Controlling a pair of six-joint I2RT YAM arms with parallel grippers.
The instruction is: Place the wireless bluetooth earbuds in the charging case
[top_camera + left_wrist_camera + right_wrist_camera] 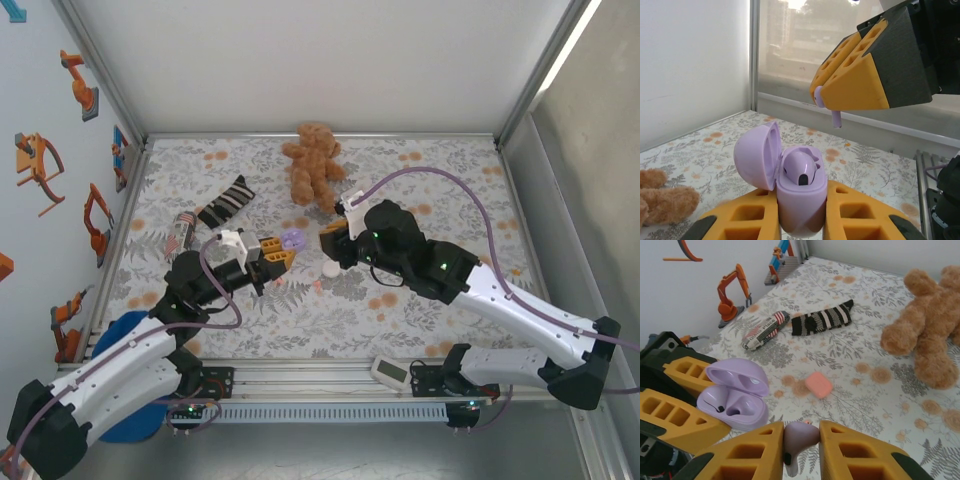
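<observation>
One worktop (420, 300) with a floral mat carries all items. A brown teddy bear (314, 163) lies at its far centre. A dark striped sock (228, 198) lies to the left of the bear, well apart from it.

Both arms meet above the middle of the mat. The left claw (801, 220) is closed narrow on the lower body of the lilac charging case (799, 200) and holds it upright, clear of the mat. The right claw (801, 450) is closed narrow on a lilac earbud (797, 437).

Charging case: small, rounded, glossy lilac shell. Its lid (757, 155) is hinged open to one side. One well holds a seated earbud (800, 171), lilac with a dark oval mark on its face.

Held earbud: tiny, lilac, with a rounded head pinched between the orange finger pads and a short stem that points down past the fingertips. In the left wrist view it hangs above the open case, off to the side, not touching it.

A salmon-pink rounded case (818, 385) lies closed on the mat, between the lilac case and the bear.
</observation>
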